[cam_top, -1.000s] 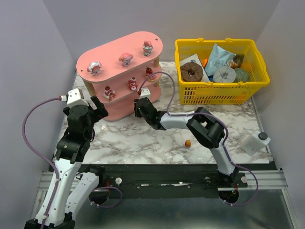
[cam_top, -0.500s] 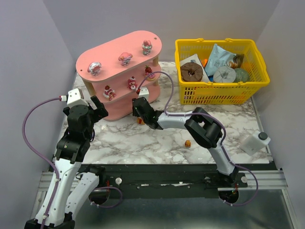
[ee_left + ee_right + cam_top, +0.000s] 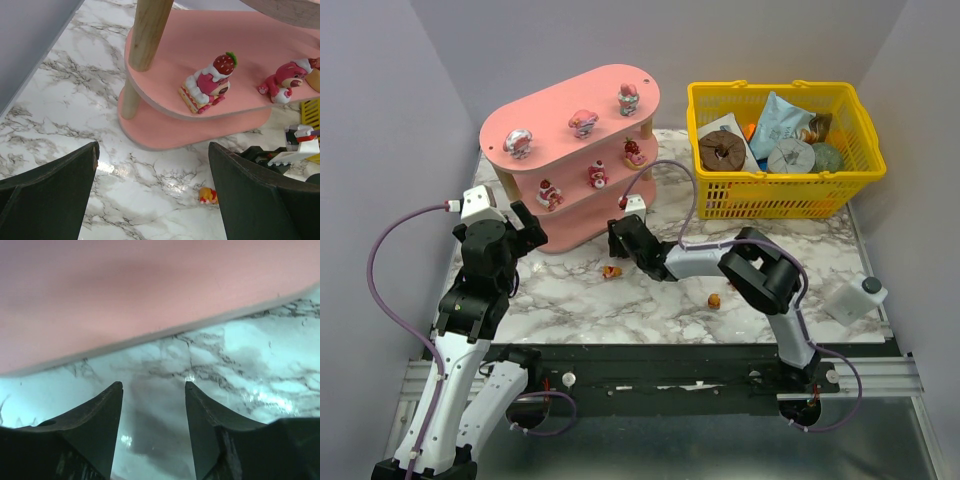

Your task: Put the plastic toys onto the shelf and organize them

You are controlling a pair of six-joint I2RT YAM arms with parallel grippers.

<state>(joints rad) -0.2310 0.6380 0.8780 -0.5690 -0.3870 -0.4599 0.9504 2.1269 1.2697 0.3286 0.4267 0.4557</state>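
Observation:
The pink shelf stands at the back left, with three plastic toys on its top board and three on the middle board. In the left wrist view a strawberry-topped pink toy and a pink bear sit on that middle board. Two small orange toys lie loose on the marble, one just in front of the shelf, also in the left wrist view, and one further right. My right gripper is low by the shelf's bottom board, open and empty. My left gripper hangs wide open left of the shelf.
A yellow mesh basket at the back right holds packets and a brown ring. A white bottle lies near the right edge. Grey walls close in on both sides.
My right gripper's jaws have opened and it has drawn back from the shelf. An orange toy in front of the shelf has shifted slightly away from it. The left arm is still.

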